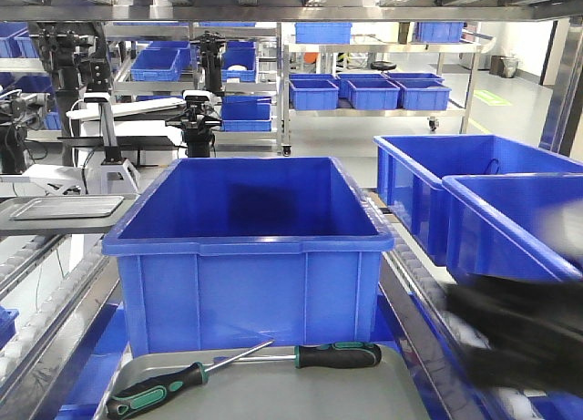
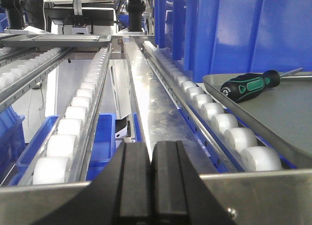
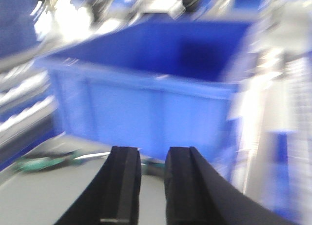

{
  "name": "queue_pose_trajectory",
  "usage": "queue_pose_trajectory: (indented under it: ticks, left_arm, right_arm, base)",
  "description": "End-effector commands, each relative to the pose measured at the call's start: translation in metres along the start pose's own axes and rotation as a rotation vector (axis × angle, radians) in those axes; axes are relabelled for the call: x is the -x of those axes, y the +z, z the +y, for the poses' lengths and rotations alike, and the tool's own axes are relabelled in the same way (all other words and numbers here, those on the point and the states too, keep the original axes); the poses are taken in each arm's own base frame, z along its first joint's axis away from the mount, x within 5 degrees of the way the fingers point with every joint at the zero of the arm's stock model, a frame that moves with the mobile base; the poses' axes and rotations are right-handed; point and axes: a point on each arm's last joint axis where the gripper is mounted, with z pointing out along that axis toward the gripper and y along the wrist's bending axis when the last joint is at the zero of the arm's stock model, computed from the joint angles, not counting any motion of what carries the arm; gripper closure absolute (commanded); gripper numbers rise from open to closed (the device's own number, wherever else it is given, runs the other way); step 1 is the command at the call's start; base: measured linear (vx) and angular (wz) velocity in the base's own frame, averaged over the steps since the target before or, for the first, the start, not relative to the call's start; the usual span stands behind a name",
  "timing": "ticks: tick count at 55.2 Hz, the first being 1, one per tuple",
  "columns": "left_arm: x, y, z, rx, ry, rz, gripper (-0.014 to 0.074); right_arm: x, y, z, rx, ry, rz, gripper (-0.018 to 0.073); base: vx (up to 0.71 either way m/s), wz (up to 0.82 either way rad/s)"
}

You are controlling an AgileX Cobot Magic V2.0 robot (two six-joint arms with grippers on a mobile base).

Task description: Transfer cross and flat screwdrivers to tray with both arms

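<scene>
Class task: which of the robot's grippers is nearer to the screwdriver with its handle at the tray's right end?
Right. The right gripper hangs just before that screwdriver; the left gripper sits beyond the tray's opposite edge.

R wrist view motion-blurred; tray cut off by btm edge

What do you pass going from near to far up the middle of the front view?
Tray with two screwdrivers → big blue bin → shelf rack with smaller blue bins.
</scene>
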Motion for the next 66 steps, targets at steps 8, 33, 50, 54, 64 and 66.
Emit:
queue_pose_trajectory:
  ticks: [8, 33, 50, 54, 64, 66]
  left_arm:
    - [0.012, -0.001, -0.001, -0.007, -0.016, -0.063, 0.0602]
    - [0.012, -0.001, -0.001, -0.007, -0.016, -0.062, 0.0602]
    - [0.012, -0.001, -0.001, -0.007, -0.016, -0.064, 0.0602]
    - [0.012, -0.001, -0.001, -0.007, -0.016, -0.064, 0.0602]
    - [0.012, -0.001, -0.001, -0.007, -0.016, -0.064, 0.0602]
    - [0.012, -0.001, -0.001, -0.007, -0.016, -0.064, 0.0602]
  right_arm:
    - [-0.036, -0.083, -0.03, -0.287, -0.031, -0.273, 0.0316]
    - [-0.174, -0.094, -0.039, -0.348, 0.023, -0.234, 0.0327]
    - [-0.188, -0.088, -0.038, -0.29, -0.074, -0.184, 0.0505]
    - [-0.188, -0.088, -0.038, -0.292, -0.082, -0.182, 0.0571]
    - [-0.188, -0.088, -0.039, -0.291, -0.073, -0.181, 0.0571]
    - [-0.188, -0.088, -0.039, -0.291, -0.073, -0.181, 0.0571]
  base:
    - [0.0, 0.0]
    - [0.0, 0.0]
    - [0.0, 0.0]
    - [0.0, 0.0]
    - [0.0, 0.0]
    - [0.0, 0.0]
